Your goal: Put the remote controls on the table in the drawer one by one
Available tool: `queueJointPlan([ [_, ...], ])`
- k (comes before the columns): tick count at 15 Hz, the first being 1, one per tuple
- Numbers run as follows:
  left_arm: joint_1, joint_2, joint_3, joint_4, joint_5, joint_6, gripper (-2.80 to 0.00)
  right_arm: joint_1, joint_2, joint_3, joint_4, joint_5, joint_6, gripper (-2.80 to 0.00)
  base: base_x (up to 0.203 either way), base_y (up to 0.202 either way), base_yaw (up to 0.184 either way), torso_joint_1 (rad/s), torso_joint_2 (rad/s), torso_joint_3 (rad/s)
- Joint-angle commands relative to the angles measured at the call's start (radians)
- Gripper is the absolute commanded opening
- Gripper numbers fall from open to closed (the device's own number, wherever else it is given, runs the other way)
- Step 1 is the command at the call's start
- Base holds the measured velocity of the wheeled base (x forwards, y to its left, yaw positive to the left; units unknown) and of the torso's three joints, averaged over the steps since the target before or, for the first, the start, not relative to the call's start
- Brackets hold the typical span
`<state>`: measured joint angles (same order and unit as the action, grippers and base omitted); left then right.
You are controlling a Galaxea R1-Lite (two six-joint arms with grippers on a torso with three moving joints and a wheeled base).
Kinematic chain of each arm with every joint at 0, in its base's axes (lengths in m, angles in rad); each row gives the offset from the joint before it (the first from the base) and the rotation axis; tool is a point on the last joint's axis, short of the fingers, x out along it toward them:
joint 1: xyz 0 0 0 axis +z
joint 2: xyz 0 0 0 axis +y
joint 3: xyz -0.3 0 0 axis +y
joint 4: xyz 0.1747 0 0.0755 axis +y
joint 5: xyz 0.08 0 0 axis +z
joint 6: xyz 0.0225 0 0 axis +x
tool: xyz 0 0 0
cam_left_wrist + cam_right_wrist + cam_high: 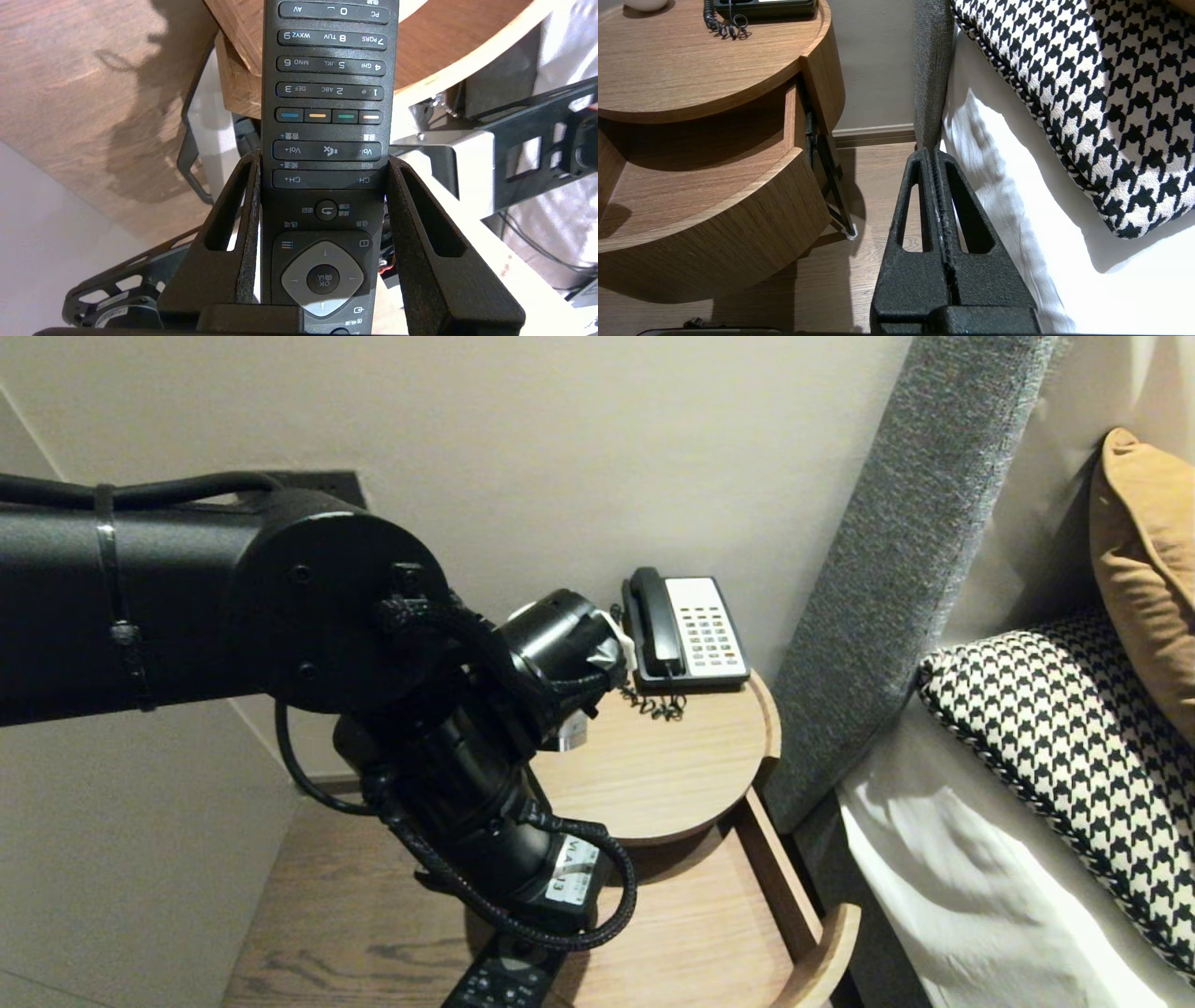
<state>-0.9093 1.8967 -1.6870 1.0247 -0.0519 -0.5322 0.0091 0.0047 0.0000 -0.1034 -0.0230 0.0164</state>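
Observation:
A black remote control with numbered keys lies lengthwise between the fingers of my left gripper, which is shut on its sides near the channel keys. In the head view only the remote's end shows below my left arm, above the open wooden drawer of the nightstand; the gripper's fingers are hidden by the wrist. My right gripper hangs shut and empty, low between the nightstand and the bed.
The round nightstand top carries a black and white telephone with a coiled cord at its front. A grey headboard, white bedding and a houndstooth pillow stand to the right. A wall is behind.

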Motion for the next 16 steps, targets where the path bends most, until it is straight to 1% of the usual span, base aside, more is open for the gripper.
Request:
queueJointPlan([
  [1, -0.006, 0.039, 0.003, 0.006, -0.002, -0.003, -2.8, 0.0, 0.001, 0.04, -0.001, 0.0, 0.0, -2.8, 0.0, 0.0, 0.0, 0.0, 0.0, 0.0],
  [6, -0.039, 0.114, -0.012, 0.002, -0.004, -0.002, -2.8, 0.0, 0.001, 0.04, -0.001, 0.0, 0.0, -2.8, 0.0, 0.0, 0.0, 0.0, 0.0, 0.0],
  [8, -0.061, 0.137, -0.012, -0.003, -0.021, -0.002, -2.8, 0.0, 0.001, 0.04, -0.001, 0.0, 0.0, -2.8, 0.0, 0.0, 0.0, 0.0, 0.0, 0.0],
  [11, -0.065, 0.163, -0.014, -0.012, -0.037, 0.03, -2.8, 0.0, 0.001, 0.04, -0.001, 0.0, 0.0, -2.8, 0.0, 0.0, 0.0, 0.0, 0.0, 0.0],
  [14, -0.074, 0.194, -0.016, -0.026, -0.037, 0.036, -2.8, 0.0, 0.001, 0.04, -0.001, 0.0, 0.0, -2.8, 0.0, 0.0, 0.0, 0.0, 0.0, 0.0],
  [16, -0.074, 0.217, -0.025, -0.031, -0.036, 0.052, -2.8, 0.0, 0.001, 0.04, -0.001, 0.0, 0.0, -2.8, 0.0, 0.0, 0.0, 0.0, 0.0, 0.0],
])
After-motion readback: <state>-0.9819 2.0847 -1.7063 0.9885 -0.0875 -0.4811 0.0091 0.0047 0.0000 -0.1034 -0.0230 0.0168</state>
